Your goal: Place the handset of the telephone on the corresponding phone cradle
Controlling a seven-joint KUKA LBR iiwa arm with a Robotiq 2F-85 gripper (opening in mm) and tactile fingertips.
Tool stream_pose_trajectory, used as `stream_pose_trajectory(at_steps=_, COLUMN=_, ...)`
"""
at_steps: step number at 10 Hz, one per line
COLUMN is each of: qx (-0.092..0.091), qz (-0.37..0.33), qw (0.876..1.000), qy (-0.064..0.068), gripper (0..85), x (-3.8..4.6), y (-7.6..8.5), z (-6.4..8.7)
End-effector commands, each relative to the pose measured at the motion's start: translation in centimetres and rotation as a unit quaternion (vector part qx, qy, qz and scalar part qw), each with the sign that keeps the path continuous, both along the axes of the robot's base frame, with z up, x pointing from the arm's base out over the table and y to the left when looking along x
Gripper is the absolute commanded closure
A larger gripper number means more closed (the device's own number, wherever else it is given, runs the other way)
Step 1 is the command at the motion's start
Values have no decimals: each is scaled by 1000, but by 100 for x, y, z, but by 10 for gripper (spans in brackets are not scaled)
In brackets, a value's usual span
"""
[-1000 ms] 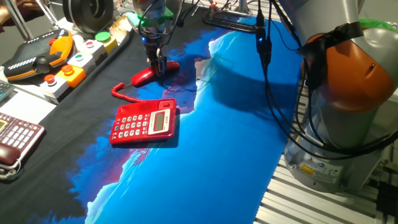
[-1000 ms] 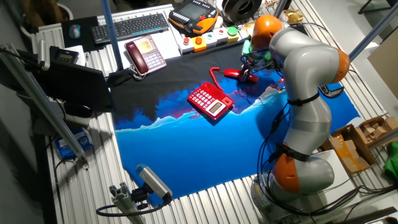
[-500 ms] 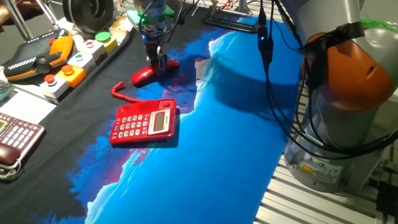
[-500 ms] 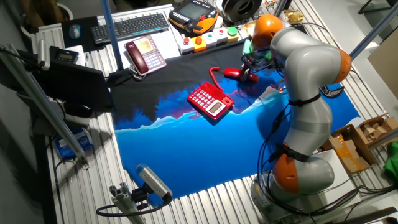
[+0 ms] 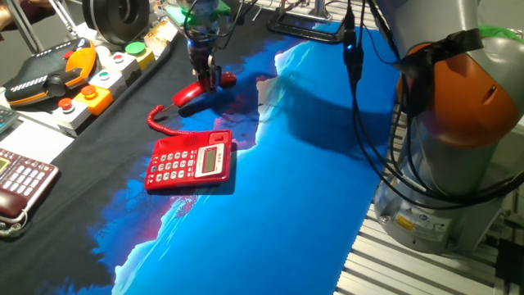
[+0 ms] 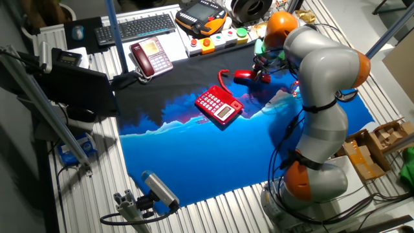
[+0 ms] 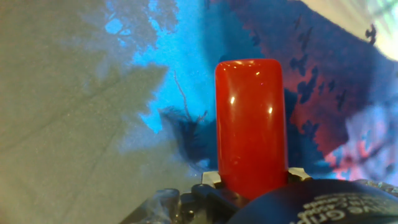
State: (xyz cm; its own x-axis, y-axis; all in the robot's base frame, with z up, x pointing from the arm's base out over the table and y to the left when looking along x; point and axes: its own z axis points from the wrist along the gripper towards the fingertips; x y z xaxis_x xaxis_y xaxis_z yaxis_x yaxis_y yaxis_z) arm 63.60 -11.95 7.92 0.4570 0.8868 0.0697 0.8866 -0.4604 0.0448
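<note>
The gripper point(image 5: 206, 78) has its fingers clamped on the glossy red curved plastic handset point(image 5: 199, 92), held just above the cloth-covered surface point(image 5: 311, 188). The small red desk telephone point(image 5: 191, 161) sits apart, its recessed cradle strip point(image 5: 224, 159) unoccupied. Carrying and seating the handset remain.

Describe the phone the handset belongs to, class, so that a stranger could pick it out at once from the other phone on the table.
Find the black-and-blue cloth covering the table. Near its middle, on the dark part, lies the telephone, bright red with pale buttons and a grey display. The other phone is dark maroon and sits off the cloth by the keyboard.
</note>
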Motion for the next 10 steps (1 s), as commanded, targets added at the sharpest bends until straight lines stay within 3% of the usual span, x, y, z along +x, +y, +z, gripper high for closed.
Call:
stream_pose_trajectory(at_steps=1, qx=1, qz=-2, qw=1000, qy=-1, gripper=843, x=-4, y=11, z=11)
stream_pose_trajectory(at_steps=4, qx=9, qz=-43, qw=999, qy=10, gripper=843, x=-32, y=158, z=95)
stream_pose_trajectory(at_steps=10, qx=2, qz=-71, qw=997, qy=9, gripper=843, x=-214, y=456, z=206)
